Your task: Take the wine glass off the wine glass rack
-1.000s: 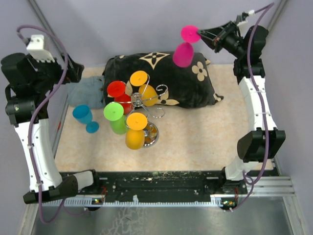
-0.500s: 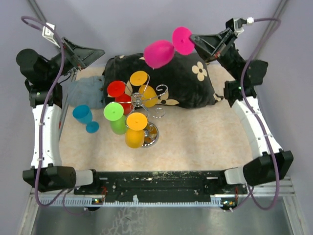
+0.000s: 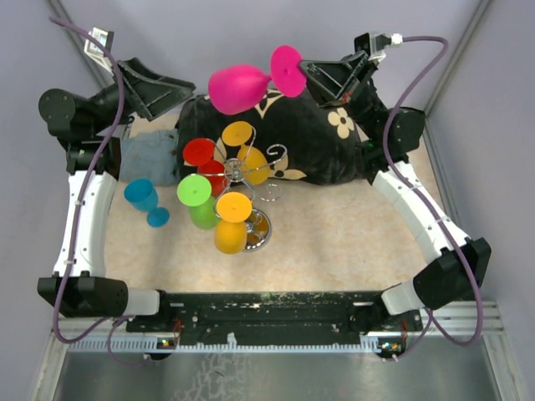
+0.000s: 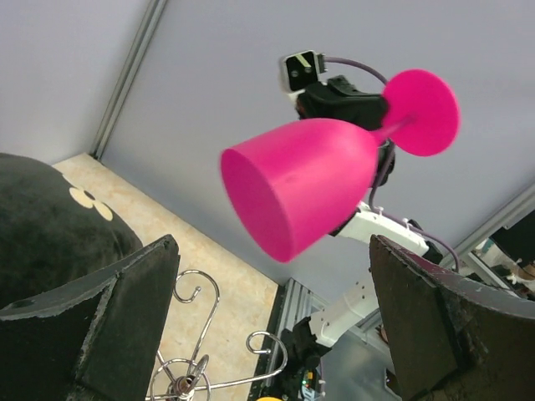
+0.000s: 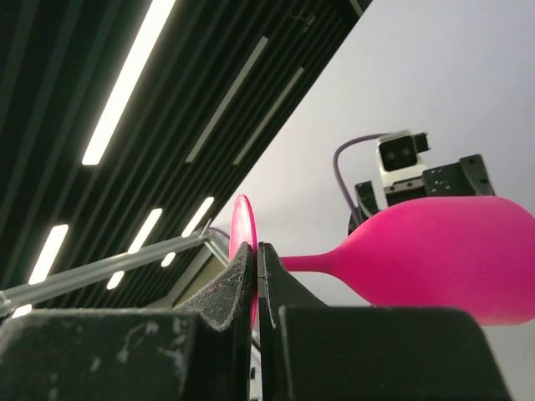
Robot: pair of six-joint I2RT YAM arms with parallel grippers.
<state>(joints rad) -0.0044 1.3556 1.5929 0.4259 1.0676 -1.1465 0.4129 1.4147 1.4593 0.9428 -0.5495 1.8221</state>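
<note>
A pink wine glass hangs sideways in the air over the black pillow. My right gripper is shut on its round foot, and the bowl's mouth points left. In the right wrist view the fingers pinch the foot edge-on and the bowl reaches right. My left gripper is open, just left of the bowl and not touching it. In the left wrist view the bowl floats above the gap between the fingers. The silver wire wine glass rack stands mid-mat and holds red, green and two orange glasses.
A black flowered pillow lies at the back. A blue-grey cloth lies at the back left. A blue glass sits on the beige mat to the left of the rack. The rack's empty scroll arms show between the left fingers.
My right arm has carried the pink glass left and tipped it sideways. My left arm has risen and swung right, its open gripper now close to the bowl.
</note>
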